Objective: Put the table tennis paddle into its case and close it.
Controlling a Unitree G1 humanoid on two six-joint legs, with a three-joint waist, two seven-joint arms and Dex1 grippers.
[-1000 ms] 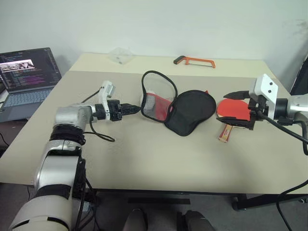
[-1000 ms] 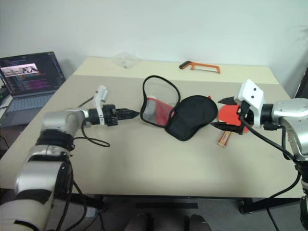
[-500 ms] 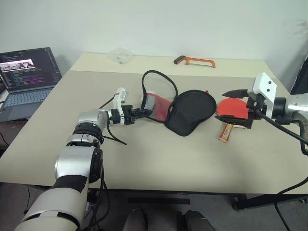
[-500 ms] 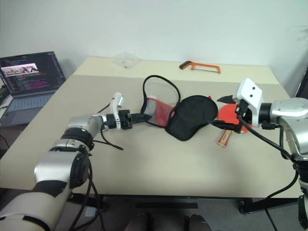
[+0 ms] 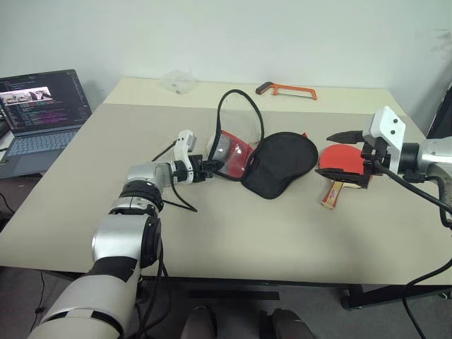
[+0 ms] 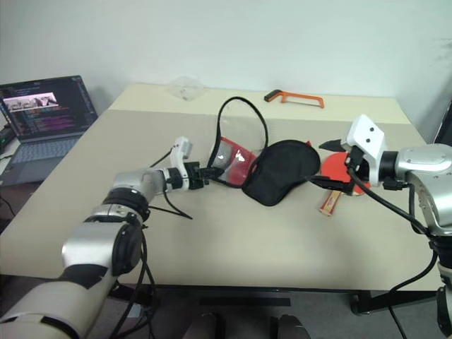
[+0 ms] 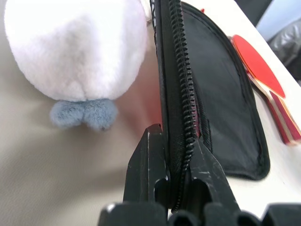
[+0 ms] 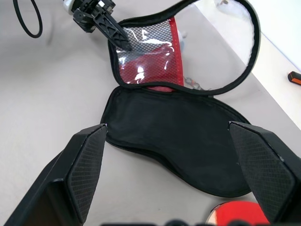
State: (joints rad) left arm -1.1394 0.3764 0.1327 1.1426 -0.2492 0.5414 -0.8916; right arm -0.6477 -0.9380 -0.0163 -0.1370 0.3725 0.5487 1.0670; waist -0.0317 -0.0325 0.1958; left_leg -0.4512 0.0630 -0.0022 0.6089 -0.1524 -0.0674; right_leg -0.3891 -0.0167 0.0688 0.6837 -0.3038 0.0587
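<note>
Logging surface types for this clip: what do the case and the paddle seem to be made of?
The case: apparently soft black woven fabric, matte, with a toothed zip edge and a glossy clear panel behind mesh. The paddle: seemingly a smooth red rubber face on a pale, likely wooden, handle showing layered stripes.

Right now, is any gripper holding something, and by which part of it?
The left gripper pinches the case by the zipper edge of its raised mesh flap. The right gripper is open and holds nothing.
</note>
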